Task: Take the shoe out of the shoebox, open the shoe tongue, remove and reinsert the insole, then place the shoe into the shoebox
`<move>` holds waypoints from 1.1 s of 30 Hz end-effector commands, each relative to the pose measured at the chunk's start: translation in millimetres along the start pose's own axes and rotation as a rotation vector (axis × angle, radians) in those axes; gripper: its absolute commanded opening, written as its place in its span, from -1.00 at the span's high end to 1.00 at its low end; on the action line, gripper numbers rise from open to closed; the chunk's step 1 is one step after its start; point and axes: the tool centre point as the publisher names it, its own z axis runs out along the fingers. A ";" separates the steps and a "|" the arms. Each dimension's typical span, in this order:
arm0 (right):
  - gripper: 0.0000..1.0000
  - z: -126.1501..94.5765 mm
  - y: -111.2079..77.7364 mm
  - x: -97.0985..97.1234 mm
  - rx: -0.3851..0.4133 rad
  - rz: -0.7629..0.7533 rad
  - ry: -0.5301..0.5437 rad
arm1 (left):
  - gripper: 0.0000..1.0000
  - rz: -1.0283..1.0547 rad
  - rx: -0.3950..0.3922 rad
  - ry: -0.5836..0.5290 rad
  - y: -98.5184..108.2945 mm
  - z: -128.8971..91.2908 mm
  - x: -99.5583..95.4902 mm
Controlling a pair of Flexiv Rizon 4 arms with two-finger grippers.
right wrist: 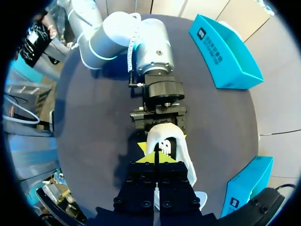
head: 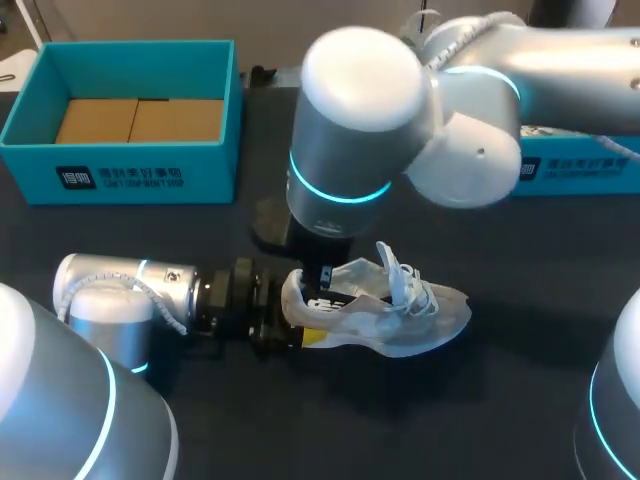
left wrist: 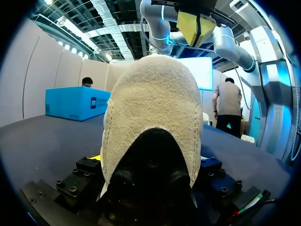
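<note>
Shoe (left wrist: 150, 108) heel sits gripped by left tool (right wrist: 162, 128), right tool (right wrist: 155, 157) closed above.

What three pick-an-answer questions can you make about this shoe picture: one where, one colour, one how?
1. Where is the shoe? A on a shelf; B above the table; C on the floor.
2. What colour is the shoebox? A teal; B red; C yellow.
3. How is the shoebox? A open and empty; B holding the shoe; C lidded.
Answers: 1 B, it is held above the dark table; 2 A, its walls are teal; 3 A, only its cardboard bottom shows.
</note>
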 end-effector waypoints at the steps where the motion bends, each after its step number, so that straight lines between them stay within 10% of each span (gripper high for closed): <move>1: 1.00 -1.1 -6.4 -0.4 -0.024 -0.001 0.001 | 1.00 0.001 0.001 -0.002 0.7 -0.1 0.1; 33: 1.00 94.4 -38.1 -20.5 0.105 -0.184 0.108 | 1.00 0.001 0.001 -0.002 0.7 -0.1 0.1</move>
